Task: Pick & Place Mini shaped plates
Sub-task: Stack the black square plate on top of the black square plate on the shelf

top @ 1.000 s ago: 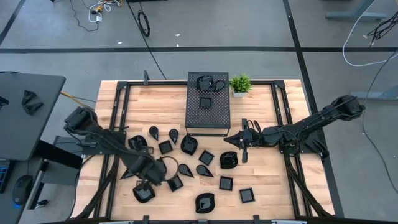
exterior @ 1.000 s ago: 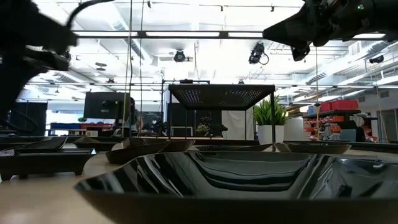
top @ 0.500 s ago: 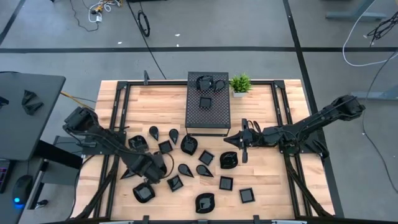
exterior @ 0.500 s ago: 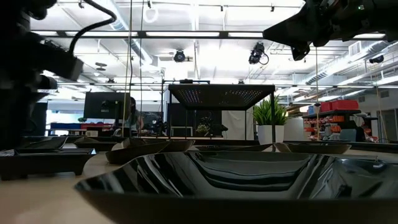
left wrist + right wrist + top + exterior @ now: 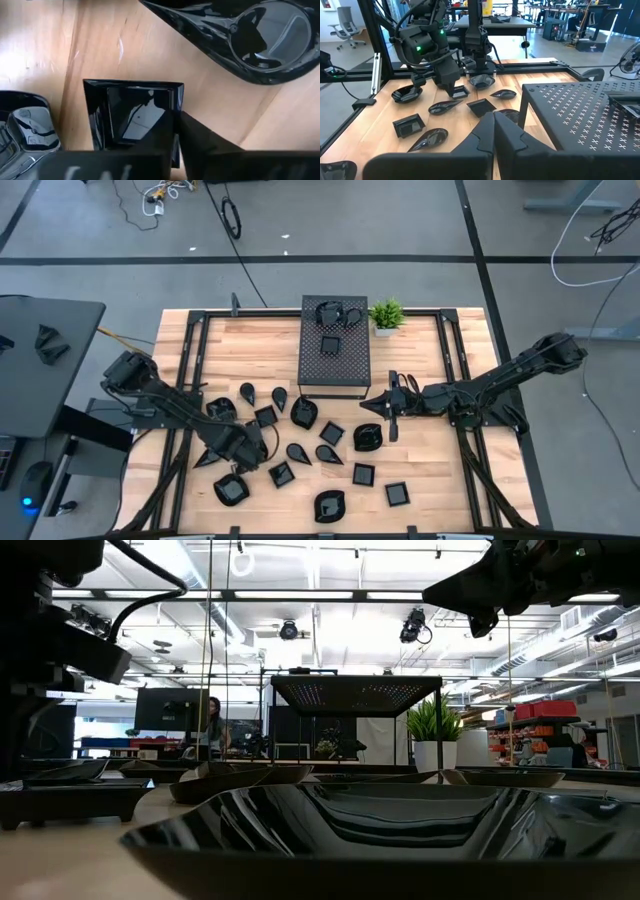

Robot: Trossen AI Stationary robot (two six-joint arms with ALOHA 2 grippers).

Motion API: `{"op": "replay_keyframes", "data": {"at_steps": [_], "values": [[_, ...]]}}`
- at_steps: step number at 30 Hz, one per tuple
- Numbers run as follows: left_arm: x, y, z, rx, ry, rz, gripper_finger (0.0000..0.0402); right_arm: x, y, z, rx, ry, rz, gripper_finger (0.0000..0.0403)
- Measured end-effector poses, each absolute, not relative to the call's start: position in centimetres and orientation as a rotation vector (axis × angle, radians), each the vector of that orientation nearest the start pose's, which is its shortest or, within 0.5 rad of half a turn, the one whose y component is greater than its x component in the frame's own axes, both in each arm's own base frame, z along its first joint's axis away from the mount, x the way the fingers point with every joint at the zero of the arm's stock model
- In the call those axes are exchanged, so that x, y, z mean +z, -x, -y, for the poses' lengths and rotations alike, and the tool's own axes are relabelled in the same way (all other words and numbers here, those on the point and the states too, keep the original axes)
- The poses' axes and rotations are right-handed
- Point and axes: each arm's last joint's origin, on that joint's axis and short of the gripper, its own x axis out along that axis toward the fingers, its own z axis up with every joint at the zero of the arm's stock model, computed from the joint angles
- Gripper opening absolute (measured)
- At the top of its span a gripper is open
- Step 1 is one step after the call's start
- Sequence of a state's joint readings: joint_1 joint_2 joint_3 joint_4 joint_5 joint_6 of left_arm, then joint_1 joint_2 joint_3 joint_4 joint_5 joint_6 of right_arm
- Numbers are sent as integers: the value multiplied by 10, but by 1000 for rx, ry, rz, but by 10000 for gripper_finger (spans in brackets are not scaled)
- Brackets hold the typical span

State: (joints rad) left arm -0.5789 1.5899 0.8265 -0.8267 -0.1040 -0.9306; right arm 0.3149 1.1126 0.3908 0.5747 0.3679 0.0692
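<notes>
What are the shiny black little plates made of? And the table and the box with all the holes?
The plates look like glazed ceramic or glossy plastic: their black surfaces mirror the ceiling lights; I can't tell which. The table looks like pale, matte wood, with grain and plank lines showing. The box looks like thin dark metal, matte, punched with rows of small cross-shaped holes; it might be plastic.

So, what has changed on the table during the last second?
The left gripper moved down close to the table and closed. Whether it grasped anything, I cannot tell. The right gripper and the black dishes stayed put.
</notes>
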Motion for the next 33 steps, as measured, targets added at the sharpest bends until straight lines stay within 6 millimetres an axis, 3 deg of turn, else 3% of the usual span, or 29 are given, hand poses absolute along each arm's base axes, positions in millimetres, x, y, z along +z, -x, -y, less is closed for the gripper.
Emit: {"op": "replay_keyframes", "data": {"at_steps": [4, 7, 12, 17, 21, 26, 29, 33], "values": [[154, -203, 129, 323, 224, -1492, 9, 210, -213, -58, -58, -19, -137, 8], [176, -204, 130, 302, 210, -1487, 9, 209, -213, -58, -59, -19, -138, 8], [233, -210, 130, 251, 170, -1441, 5, 209, -213, -58, -59, -16, -145, 8], [303, -236, 116, 201, 98, -1228, 5, 209, -213, -58, -60, -13, -143, 8], [355, -269, 85, 205, -4, -998, 4, 209, -213, -58, -75, -10, -142, 8], [397, -311, 24, 244, -161, -808, 3, 209, -213, -58, -76, -17, -143, 8], [405, -336, -15, 298, -248, -763, 3, 209, -213, -58, -76, -22, -144, 8], [396, -361, -54, 336, -348, -811, 3, 209, -213, -58, -79, -56, -143, 8]]}}
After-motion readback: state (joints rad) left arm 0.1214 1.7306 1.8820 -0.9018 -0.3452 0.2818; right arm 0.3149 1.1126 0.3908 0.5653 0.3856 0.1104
